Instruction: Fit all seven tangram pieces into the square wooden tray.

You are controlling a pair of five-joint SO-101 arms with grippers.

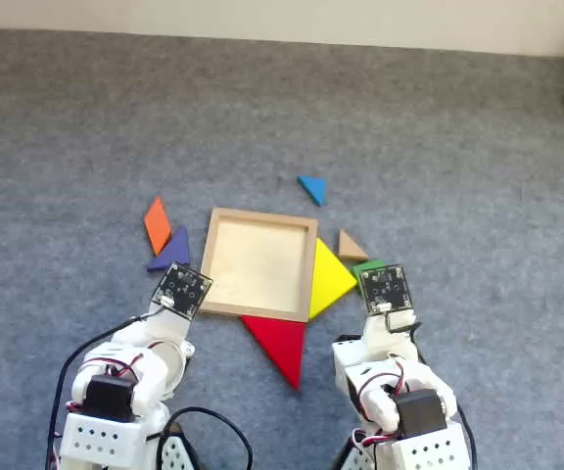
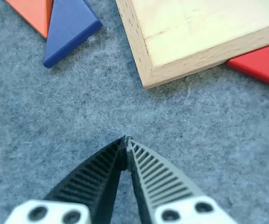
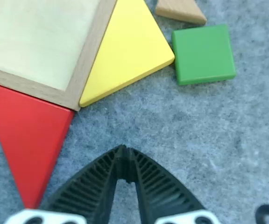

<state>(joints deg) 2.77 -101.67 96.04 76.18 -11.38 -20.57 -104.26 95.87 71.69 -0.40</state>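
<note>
The square wooden tray (image 1: 211,262) lies mid-table with nothing in it. Around it lie an orange parallelogram (image 1: 157,224), a dark blue triangle (image 1: 171,252), a small blue triangle (image 1: 311,188), a tan triangle (image 1: 350,245), a yellow triangle (image 1: 327,277), a green square (image 1: 366,266) and a red triangle (image 1: 280,344). My left gripper (image 2: 126,139) is shut over bare carpet near the tray's corner (image 2: 149,77). My right gripper (image 3: 124,150) is shut over carpet between the red triangle (image 3: 27,135), yellow triangle (image 3: 125,51) and green square (image 3: 203,53).
Grey carpet (image 1: 439,137) covers the table, with open room at the back and on both sides. A pale wall strip (image 1: 262,20) runs along the far edge. Cables (image 1: 209,421) loop between the two arm bases at the front.
</note>
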